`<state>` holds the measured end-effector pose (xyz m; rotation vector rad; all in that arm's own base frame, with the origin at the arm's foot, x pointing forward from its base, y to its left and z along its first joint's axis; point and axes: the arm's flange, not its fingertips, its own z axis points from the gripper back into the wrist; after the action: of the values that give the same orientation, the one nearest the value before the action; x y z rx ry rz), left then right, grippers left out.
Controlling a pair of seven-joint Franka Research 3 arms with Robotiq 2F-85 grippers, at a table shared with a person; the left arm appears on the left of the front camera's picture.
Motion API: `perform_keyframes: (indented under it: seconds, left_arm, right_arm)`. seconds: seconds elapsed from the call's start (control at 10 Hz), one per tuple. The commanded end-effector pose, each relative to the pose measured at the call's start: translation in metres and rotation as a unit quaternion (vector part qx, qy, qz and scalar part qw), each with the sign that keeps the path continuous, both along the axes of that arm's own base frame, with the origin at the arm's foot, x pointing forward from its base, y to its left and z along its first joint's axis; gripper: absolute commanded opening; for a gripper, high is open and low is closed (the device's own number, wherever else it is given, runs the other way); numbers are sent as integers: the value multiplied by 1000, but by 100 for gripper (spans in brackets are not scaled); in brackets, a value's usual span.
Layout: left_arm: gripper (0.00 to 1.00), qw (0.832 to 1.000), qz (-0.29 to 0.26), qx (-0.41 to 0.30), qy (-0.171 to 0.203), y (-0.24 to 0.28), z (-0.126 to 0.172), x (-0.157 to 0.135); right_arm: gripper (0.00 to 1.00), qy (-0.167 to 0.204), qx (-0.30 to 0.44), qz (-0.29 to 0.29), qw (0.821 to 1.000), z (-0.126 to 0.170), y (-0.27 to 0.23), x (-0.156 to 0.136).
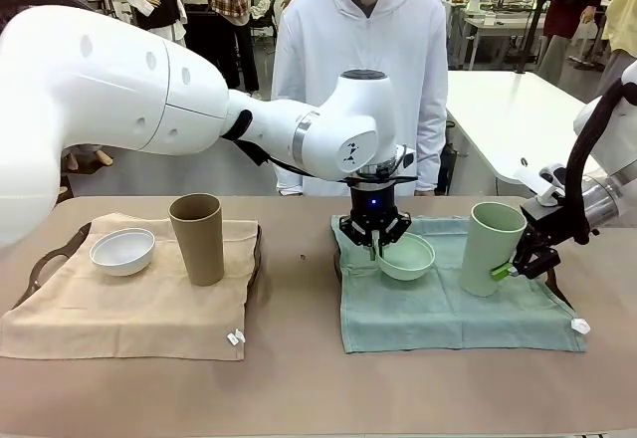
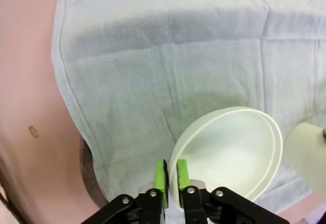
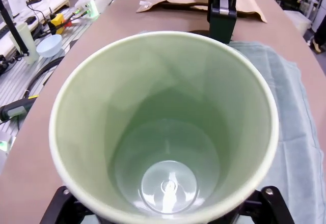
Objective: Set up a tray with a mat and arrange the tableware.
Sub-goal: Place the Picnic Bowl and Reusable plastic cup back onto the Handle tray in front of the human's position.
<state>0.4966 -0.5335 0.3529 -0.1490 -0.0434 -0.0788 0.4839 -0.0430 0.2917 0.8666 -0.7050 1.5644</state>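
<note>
The mint green bowl (image 1: 410,257) sits tilted on the blue-green mat (image 1: 448,309). My left gripper (image 1: 376,249) is over its near-left rim. In the left wrist view the green pads (image 2: 162,175) pinch the rim of the bowl (image 2: 234,152), so my left gripper (image 2: 172,175) is shut on it. The pale green cup (image 1: 488,249) stands on the mat's right part. My right gripper (image 1: 513,267) straddles its lower side with the jaws wide. The right wrist view looks down into the cup (image 3: 163,132), which hides the fingertips. A white bowl (image 1: 122,250) and a brown cup (image 1: 199,239) stand on a beige mat (image 1: 129,309).
A dark tray handle (image 1: 45,259) sticks out from under the beige mat, and a dark tray rim (image 2: 86,168) shows beside the blue-green mat. A person in a white hoodie (image 1: 363,60) stands at the far side. Bare table runs along the front edge.
</note>
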Motion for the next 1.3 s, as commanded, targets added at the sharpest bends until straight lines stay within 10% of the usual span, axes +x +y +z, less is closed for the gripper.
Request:
perform_keyframes:
  seconds: [0.0, 0.1, 0.2, 0.4, 0.5, 0.9, 1.2]
  left_arm:
    - [100, 1000, -6, 3, 0, 2, 7, 0]
    - [82, 1000, -5, 1, 14, 6, 9, 0]
    - [100, 1000, -5, 4, 20, 11, 11, -1]
    - [100, 1000, -7, -4, 29, 22, 19, -5]
    - [64, 1000, -13, -5, 28, 25, 27, -7]
    - [72, 998, -51, 41, -4, 48, 109, -51]
    - [72, 997, -55, 54, -9, 69, 165, -61]
  right_arm:
    - [100, -13, -17, -8, 1000, 6, -3, -1]
    - [100, -19, -60, -24, 998, 11, -9, -3]
    - [100, -28, -89, -33, 995, 21, -21, -5]
    - [100, -33, -132, -63, 989, 39, -52, -7]
    - [100, -27, -149, -82, 985, 49, -63, -6]
    - [100, 119, -224, -170, 952, 162, -54, -31]
    - [100, 213, -322, -273, 881, 218, -28, -49]
